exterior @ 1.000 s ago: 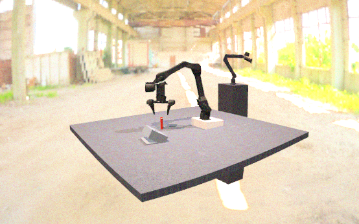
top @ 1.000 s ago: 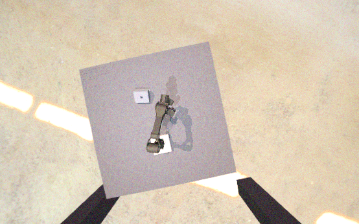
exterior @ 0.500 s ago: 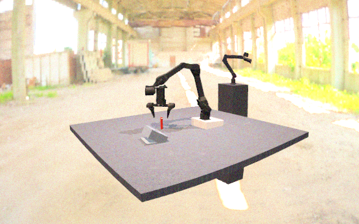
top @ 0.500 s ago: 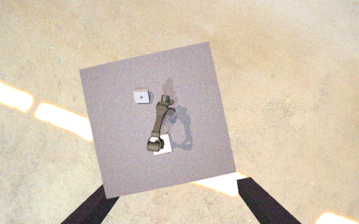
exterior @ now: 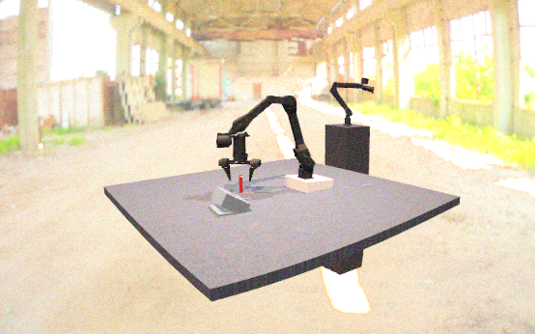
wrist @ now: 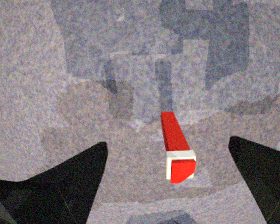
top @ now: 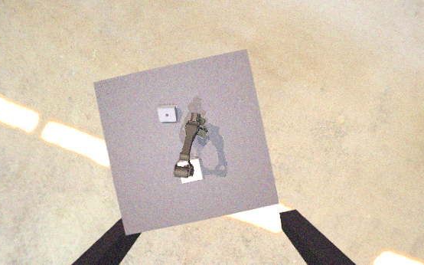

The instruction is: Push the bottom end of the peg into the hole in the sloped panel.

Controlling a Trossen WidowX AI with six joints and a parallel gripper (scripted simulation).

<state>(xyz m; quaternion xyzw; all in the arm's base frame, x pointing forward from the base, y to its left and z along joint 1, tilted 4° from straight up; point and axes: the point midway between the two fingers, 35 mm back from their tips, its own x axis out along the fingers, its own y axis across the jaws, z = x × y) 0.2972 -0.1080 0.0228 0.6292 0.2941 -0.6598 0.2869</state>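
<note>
The red peg (exterior: 240,185) (wrist: 175,135) stands upright on the table. Its sides look flat and a white band runs around it near the top. My gripper (exterior: 239,180) (wrist: 169,145) is open and points down. Its fingertips are on either side of the peg's top, touching nothing; in the wrist view the peg's top appears slightly below the line between the tips. The light grey sloped panel (top: 162,119) (exterior: 226,199) stands beside the arm's front end, with a small dark hole (top: 167,115) in its face. The hole's outline is too small to tell. The peg is hidden under the arm in the top view.
The arm's white base block (top: 196,176) (exterior: 309,183) sits on the grey table (top: 141,191) (exterior: 270,241), well back from the panel. A second arm (exterior: 340,98) stands on a dark pedestal (exterior: 348,147) behind the table. Arm shadows fall around the peg.
</note>
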